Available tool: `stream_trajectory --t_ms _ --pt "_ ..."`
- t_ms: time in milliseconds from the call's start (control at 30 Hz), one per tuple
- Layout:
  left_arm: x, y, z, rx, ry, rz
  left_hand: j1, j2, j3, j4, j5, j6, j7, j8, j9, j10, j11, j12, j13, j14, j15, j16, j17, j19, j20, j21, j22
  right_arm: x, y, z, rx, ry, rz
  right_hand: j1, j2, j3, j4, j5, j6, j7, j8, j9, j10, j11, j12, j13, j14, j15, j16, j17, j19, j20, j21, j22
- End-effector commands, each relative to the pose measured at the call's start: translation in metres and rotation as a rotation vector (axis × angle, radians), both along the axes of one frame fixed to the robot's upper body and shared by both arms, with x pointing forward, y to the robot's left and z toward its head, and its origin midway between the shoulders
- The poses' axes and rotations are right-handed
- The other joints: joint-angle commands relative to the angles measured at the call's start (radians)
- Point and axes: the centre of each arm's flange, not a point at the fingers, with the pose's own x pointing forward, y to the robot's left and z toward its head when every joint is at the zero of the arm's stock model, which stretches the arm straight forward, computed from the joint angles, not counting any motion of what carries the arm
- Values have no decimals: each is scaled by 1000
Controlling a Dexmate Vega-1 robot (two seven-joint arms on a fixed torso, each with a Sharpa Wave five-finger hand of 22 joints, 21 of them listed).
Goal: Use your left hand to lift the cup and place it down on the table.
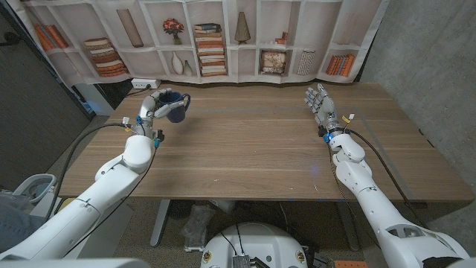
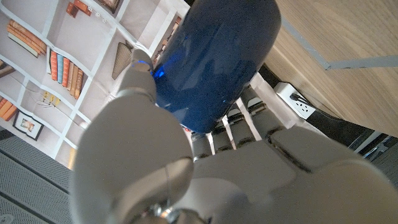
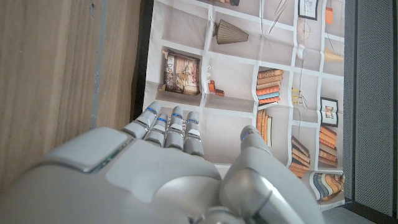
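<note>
A dark blue cup [image 1: 175,106] with a handle hangs above the far left part of the wooden table [image 1: 245,141], roughly upright. My left hand [image 1: 154,106] grips it from the left, fingers wrapped round its body. In the left wrist view the blue cup [image 2: 214,59] sits against my left hand [image 2: 186,168], with the table behind it. My right hand [image 1: 320,103] stands at the far right of the table, fingers straight and apart, holding nothing. In the right wrist view my right hand [image 3: 168,174] points toward the bookshelf backdrop.
A printed bookshelf backdrop [image 1: 216,37] hangs behind the table's far edge. A white power strip [image 1: 145,83] lies just beyond the table's far left corner. A grey wall [image 1: 431,67] stands to the right.
</note>
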Motion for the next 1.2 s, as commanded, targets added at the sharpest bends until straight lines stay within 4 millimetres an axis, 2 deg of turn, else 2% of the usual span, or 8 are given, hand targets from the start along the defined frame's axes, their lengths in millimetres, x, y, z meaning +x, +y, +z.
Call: stream_trajectory --t_ms 33,500,1200 --pt "-1 17 -6 -30 1 12 98 130 76 70 7 6 -1 1 4 114 -104 1 3 16 -75 6 3 -1 -5 -6 5 0 6 0 -8 3 2 5 5 3 -5 -4 7 -3 -3 6 6 -1 -2 6 6 -2 -1 1 11 -28 -7 4" --pt "1 24 -6 -52 -1 2 99 133 79 70 7 15 0 2 4 117 -110 0 4 18 -77 5 3 -3 -6 -7 5 0 10 -1 -5 4 9 5 6 2 -6 -4 9 -3 -3 6 7 0 -2 6 6 -2 -1 2 12 -28 -10 4" --pt "16 27 -7 -52 34 26 99 133 82 69 7 20 -5 0 4 120 -111 -2 6 20 -78 5 3 -7 -7 -11 5 1 10 6 -19 2 16 5 6 2 -7 -4 8 -2 -3 6 7 1 -3 6 6 -2 -1 2 14 -28 -15 4"
